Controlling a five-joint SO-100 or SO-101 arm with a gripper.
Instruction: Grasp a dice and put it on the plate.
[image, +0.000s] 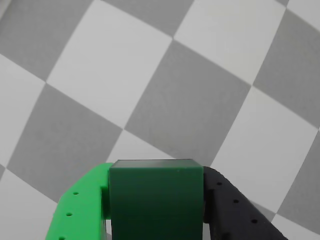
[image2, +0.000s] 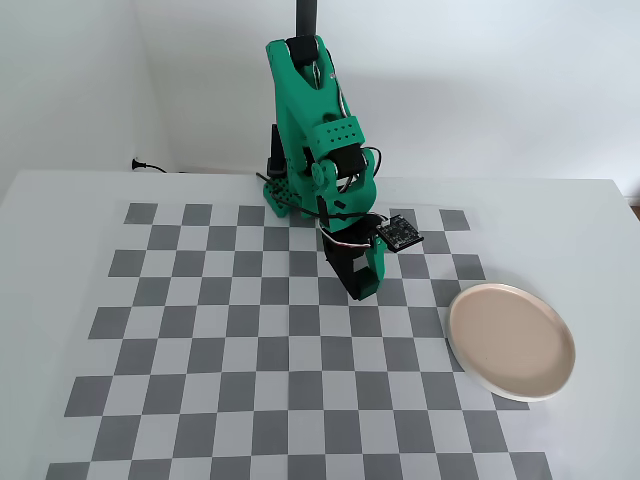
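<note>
While both views show the gripper (image: 156, 220) pinching the dice (image: 156, 197), only the fixed view shows the plate (image2: 511, 341).

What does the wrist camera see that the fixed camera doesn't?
Only the wrist view shows the dice close up, clamped between the green and black jaws of the gripper. Only the fixed view shows the plate, empty at the right, plus the whole arm and the table edges. In the fixed view, the dice is much smaller. Both show the gripper above the checkerboard.
</note>
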